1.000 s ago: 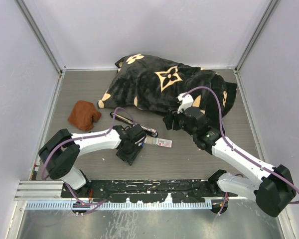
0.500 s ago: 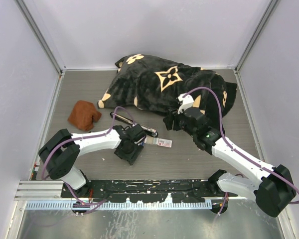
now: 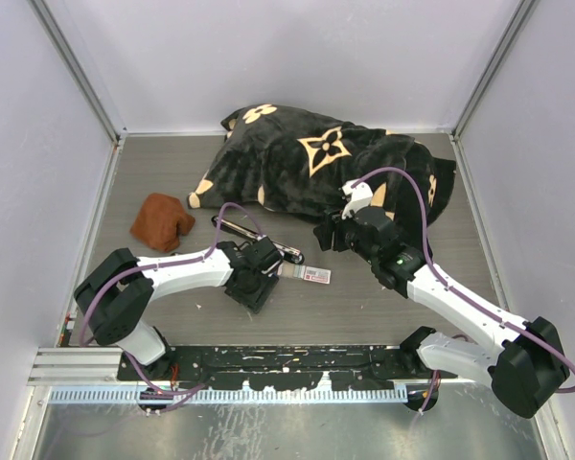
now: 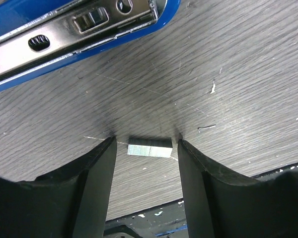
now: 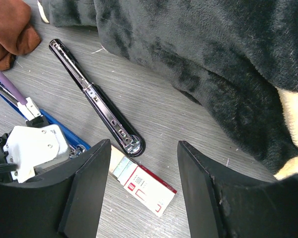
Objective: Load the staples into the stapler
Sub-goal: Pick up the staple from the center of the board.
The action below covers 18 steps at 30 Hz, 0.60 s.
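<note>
While the staple strip [image 4: 149, 148] lies flat on the desk [image 4: 238, 74] close to its near edge, the left gripper [image 4: 146, 142] straddles it. Its jaws are released, one finger on each side with a sliver of bare wood between; nothing is grasped. Just beyond the strip, toward the far edge, the blue stapler [image 4: 79, 29] lies with its metal channel exposed, which I take to be where the strip belongs.

The strip is thin, low and slightly askew between the fingers. If the jaws close unevenly, one pad will likely meet it first and skate it across the wood or tip it on edge. Too hard a squeeze could snap the glued row. A grip that is too high may ride over it and catch nothing.

Only the left wrist view shows the strip and the open channel; from above, the gripper hides both. The right wrist view gives the staples box [image 5: 141, 186] most clearly, white with a red label and a paler end, touching the tip of a black stapler [image 5: 97, 101]. The right gripper [image 5: 143, 146] hangs above them with jaws spread and empty. A black blanket [image 5: 213, 59] and a brown cloth [image 5: 10, 25] lie farther back.
</note>
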### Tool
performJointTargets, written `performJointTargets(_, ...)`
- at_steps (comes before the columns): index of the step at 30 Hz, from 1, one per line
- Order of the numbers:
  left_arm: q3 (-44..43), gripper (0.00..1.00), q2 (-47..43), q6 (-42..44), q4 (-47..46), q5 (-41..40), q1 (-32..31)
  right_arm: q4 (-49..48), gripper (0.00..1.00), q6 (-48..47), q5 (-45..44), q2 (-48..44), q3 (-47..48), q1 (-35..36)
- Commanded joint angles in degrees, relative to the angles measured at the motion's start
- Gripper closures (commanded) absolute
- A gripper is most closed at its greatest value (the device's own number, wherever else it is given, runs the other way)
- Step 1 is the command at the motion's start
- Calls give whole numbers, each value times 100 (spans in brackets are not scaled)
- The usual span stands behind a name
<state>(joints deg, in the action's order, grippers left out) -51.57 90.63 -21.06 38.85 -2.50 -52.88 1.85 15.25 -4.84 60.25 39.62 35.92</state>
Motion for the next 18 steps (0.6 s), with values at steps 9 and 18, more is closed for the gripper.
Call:
performJointTargets(9, 26, 48, -297, 65, 42, -30, -29, -237, 38, 51, 18, -24, 73, -33)
performJointTargets(18, 119, 48, -322, 80, 38, 9, -29, -235, 38, 58, 34, -4, 78, -50)
